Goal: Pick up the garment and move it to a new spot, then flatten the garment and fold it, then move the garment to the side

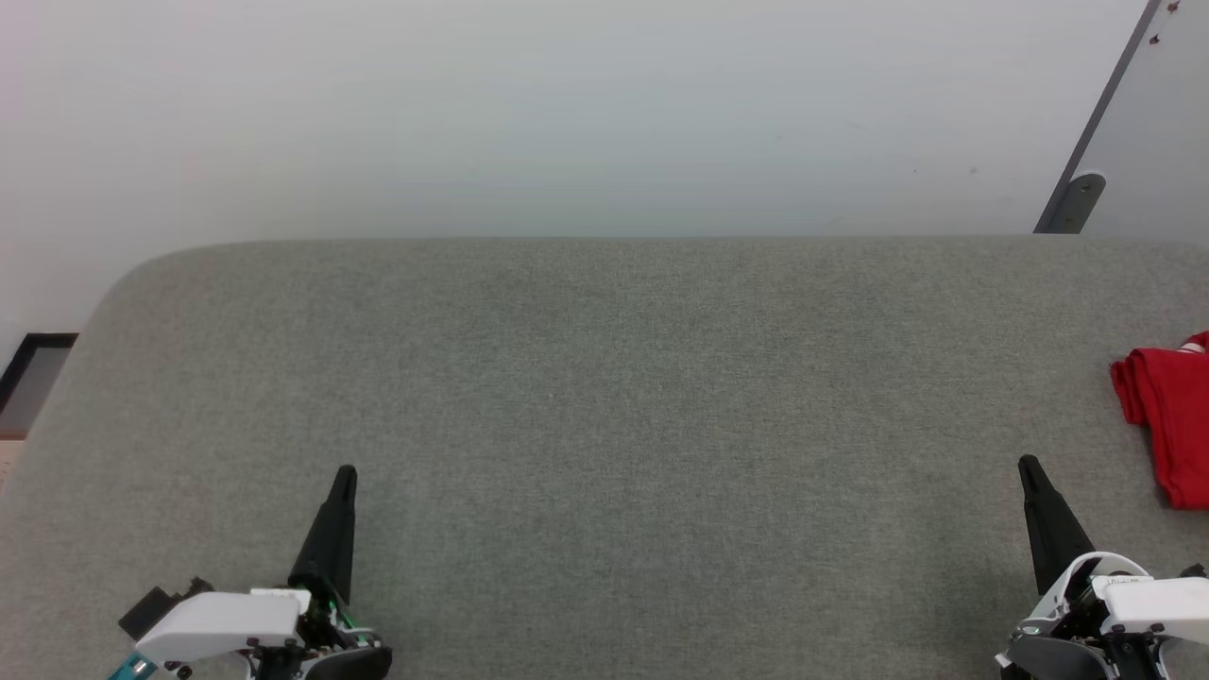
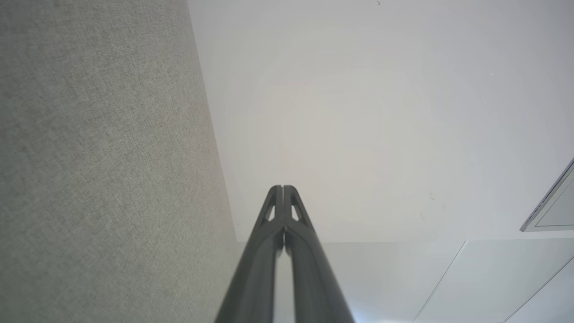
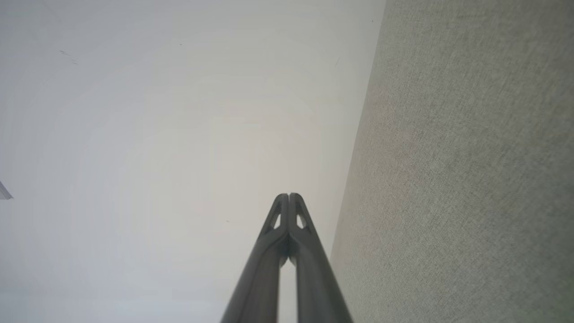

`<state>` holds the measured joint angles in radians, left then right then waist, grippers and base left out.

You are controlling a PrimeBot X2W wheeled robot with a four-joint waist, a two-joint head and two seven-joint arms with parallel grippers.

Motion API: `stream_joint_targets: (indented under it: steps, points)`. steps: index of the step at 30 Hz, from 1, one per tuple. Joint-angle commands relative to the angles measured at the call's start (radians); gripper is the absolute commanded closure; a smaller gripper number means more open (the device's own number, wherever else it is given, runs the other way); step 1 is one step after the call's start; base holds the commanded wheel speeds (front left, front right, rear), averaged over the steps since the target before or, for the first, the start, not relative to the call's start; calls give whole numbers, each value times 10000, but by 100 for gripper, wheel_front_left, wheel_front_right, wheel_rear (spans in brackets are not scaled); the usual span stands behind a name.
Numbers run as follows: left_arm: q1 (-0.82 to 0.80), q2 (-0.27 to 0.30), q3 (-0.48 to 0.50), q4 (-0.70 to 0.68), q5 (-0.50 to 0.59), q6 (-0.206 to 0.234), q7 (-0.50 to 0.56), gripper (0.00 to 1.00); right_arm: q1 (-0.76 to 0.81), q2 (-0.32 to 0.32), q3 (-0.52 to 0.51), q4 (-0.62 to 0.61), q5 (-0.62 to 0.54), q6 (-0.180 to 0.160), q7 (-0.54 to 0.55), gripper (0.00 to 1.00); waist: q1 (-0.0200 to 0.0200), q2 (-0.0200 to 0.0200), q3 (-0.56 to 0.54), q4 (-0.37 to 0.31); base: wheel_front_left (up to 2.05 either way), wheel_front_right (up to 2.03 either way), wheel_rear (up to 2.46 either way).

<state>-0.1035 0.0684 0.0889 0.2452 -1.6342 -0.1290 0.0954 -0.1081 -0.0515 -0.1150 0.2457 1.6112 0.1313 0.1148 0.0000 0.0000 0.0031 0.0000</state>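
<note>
Head view shows the garment (image 1: 1169,420) folded at the right edge of the grey surface (image 1: 604,425), partly cut off by the frame. It is likely soft and light, so pinching a raised fold should lift it. The left end effector (image 1: 345,475) and right end effector (image 1: 1028,465) are both closed and empty.

A grey fabric-covered table (image 1: 604,425) carries a folded red garment (image 1: 1171,416) at its right edge.

The left gripper (image 1: 346,477) has two long dark fingers (image 2: 260,269) with small holes near the tips, and a white shell (image 1: 222,623) with a teal bit (image 1: 132,668). The right gripper (image 1: 1030,467) is dark and white too.
</note>
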Motion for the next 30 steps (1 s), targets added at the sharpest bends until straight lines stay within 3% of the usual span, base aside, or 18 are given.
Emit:
stream_joint_targets:
  steps: [1, 30]
  points:
    - [-87, -16, 25, 14, 23, -31, 13, 100, -33, 38, 4, 3, 24, -10, 25, 100, 0, 0, 0, 1, 0, 0, 0]
    - [-99, -71, 102, 18, 103, -31, 83, 100, -32, 38, 9, 3, 29, -12, 21, 100, 0, 0, 0, 1, 0, 0, 0]
